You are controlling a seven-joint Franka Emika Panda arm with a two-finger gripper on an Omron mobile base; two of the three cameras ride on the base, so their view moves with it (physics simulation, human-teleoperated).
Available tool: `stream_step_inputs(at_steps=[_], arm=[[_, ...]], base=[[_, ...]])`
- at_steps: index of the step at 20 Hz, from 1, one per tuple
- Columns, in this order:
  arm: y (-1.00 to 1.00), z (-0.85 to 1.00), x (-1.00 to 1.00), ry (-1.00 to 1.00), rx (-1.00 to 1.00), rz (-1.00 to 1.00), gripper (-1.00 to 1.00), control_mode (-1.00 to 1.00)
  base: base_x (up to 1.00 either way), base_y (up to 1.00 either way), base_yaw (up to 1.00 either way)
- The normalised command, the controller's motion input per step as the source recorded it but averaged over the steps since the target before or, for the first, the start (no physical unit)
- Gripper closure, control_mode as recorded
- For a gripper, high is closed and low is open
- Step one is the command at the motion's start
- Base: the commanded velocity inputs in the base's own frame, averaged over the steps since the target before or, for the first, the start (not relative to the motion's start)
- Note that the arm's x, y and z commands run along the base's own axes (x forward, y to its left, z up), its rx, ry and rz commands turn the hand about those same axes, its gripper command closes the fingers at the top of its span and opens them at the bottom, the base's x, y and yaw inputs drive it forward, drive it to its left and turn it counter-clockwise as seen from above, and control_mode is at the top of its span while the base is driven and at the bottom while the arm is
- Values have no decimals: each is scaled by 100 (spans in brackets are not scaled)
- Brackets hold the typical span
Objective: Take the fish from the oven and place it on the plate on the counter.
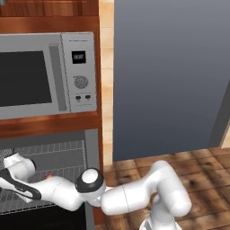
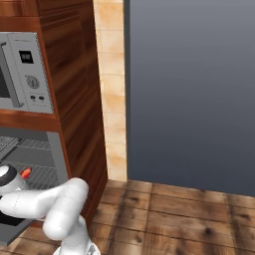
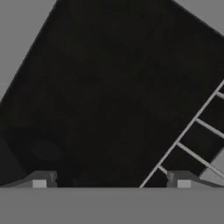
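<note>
The fish [image 1: 49, 175] is mostly hidden behind the arm, lower left. The oven [image 1: 67, 152] is cut off by the left and bottom edges. The microwave [image 1: 45, 74] is cropped at left.

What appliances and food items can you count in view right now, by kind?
Microwave: 1
Oven: 1
Fish: 1
Total: 3

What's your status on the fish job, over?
Gripper open, empty, over open oven door. Fish on wire rack, mostly behind the arm. Not yet grasped.
</note>
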Motion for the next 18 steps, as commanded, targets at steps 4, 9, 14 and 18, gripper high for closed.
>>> stream_step_inputs(at_steps=[4,9,14,18], arm=[[-3,0,-69,-24,0,-50,-100,-100],[0,24,-51,-28,0,-53,-100,-100],[0,37,-22,-24,0,-61,-100,-100],[-9,11,-26,-13,1,-62,-100,-100]], base=[[0,0,0],[0,0,0],[0,0,0],[0,0,0]])
